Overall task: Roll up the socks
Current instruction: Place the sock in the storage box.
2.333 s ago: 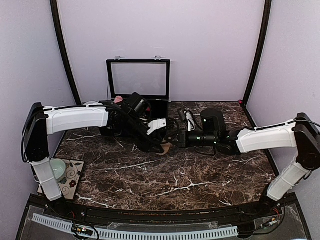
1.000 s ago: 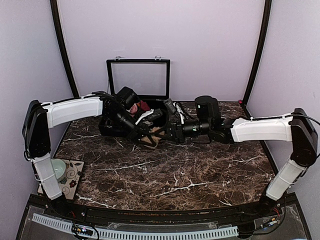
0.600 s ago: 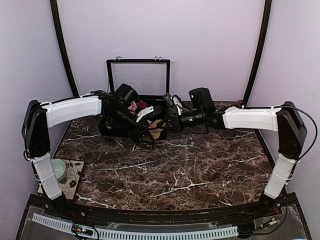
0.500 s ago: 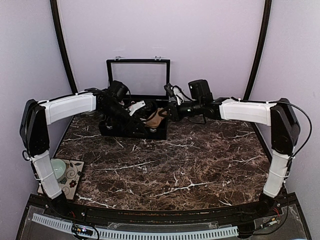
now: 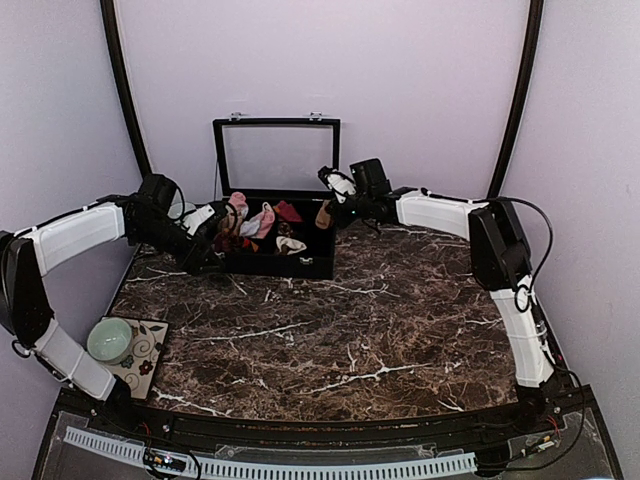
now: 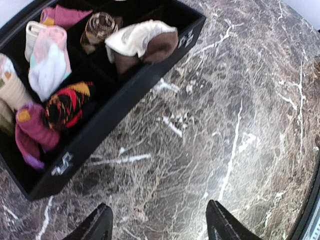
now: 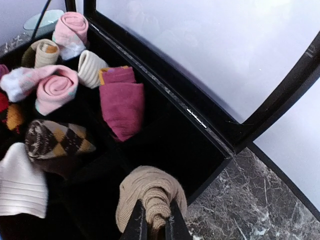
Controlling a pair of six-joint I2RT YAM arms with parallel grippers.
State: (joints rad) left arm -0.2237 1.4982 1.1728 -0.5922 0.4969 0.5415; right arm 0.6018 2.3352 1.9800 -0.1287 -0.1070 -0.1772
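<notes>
Above box [image 7: 210, 134], right end effector [image 7: 154, 220] clamping tan socks [image 7: 150, 190]

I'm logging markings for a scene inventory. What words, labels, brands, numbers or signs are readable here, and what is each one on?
No text can be read in any view.
Black box: two small pale marks on its front wall, too blurred to tell whether they are lettering or clasps.
Tan sock and the other rolls: colours and patterns only, no lettering.
Patterned mat: decorative print, no words.
</notes>
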